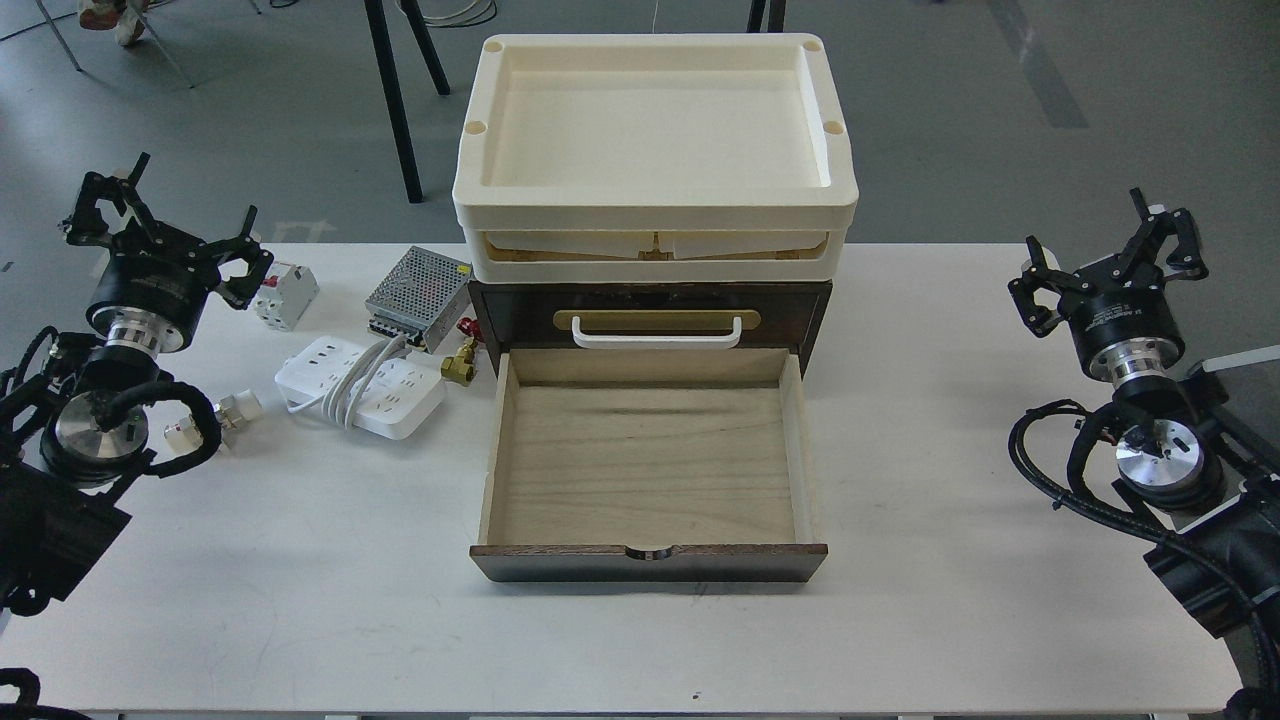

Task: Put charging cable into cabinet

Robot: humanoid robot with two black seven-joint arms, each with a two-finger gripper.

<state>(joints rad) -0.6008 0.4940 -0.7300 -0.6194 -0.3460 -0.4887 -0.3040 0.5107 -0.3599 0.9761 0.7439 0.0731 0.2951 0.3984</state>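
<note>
The charging cable (362, 386), a flat white power strip with its thick cord bundled across it, lies on the white table left of the cabinet (650, 312). The dark brown cabinet has its lower drawer (648, 465) pulled out toward me, its pale wood inside bare. My left gripper (165, 215) hovers open at the far left, up and left of the strip. At the far right, well away from the cabinet, my right gripper (1110, 245) is open with nothing in it.
A perforated metal power-supply box (418, 296) and a small white circuit breaker (286, 294) sit behind the strip. Brass fittings (460, 365) lie by the cabinet's left side. Cream trays (655, 150) stack on top. A small white plug (238, 408) rests near my left arm.
</note>
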